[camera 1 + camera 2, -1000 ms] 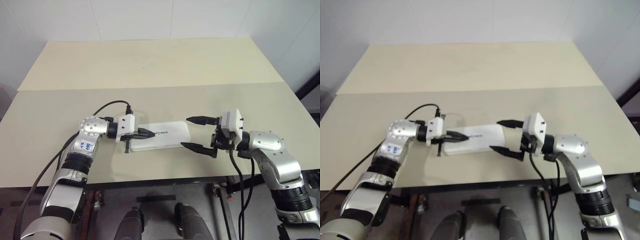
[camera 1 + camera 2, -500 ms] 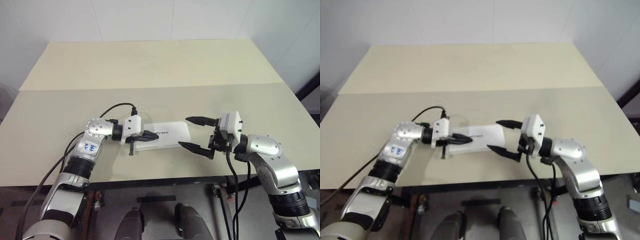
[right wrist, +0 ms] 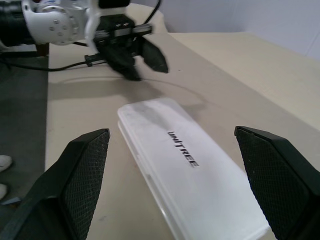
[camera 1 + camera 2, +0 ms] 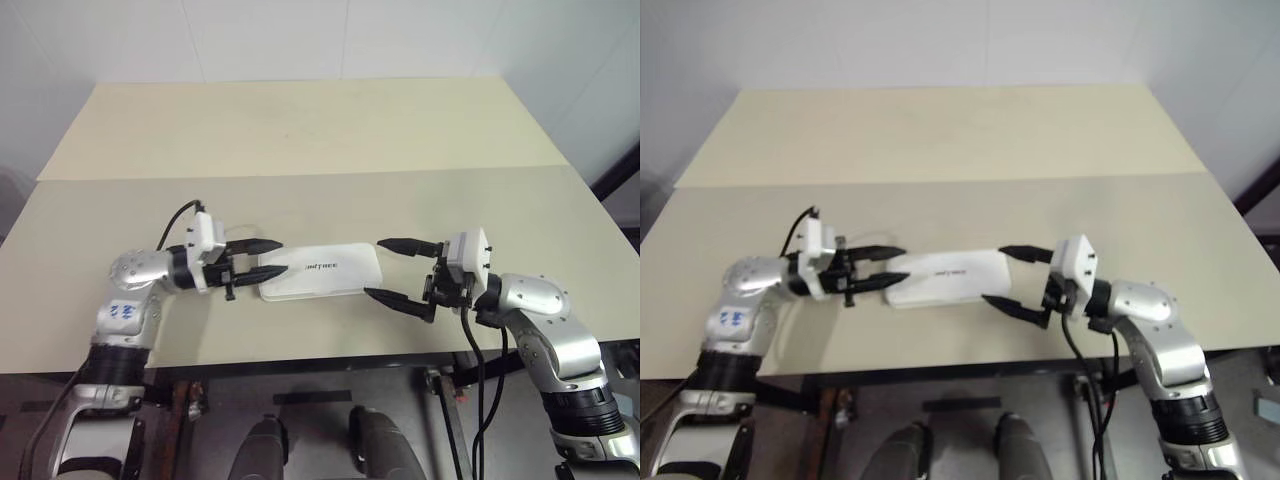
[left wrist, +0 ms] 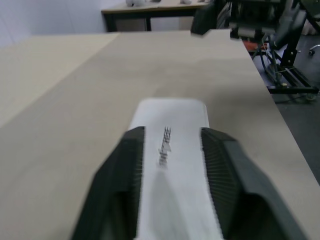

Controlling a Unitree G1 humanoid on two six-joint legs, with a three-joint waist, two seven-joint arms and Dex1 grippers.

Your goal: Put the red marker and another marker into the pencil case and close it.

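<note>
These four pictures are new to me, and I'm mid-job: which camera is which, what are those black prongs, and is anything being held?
Two pictures come from the robot's head, looking down over its arms at a beige table. The other two come from cameras on each wrist, looking along that arm's own black prongs, which are its two-fingered grippers. On the table lies a white pencil case, lid shut, lettering on top. The left gripper sits at one end of the case and the right gripper at the other. Both stand open, so nothing is held. In the right wrist picture, the gripper beyond the case is the left one. I see no markers lying out on the table.
</note>
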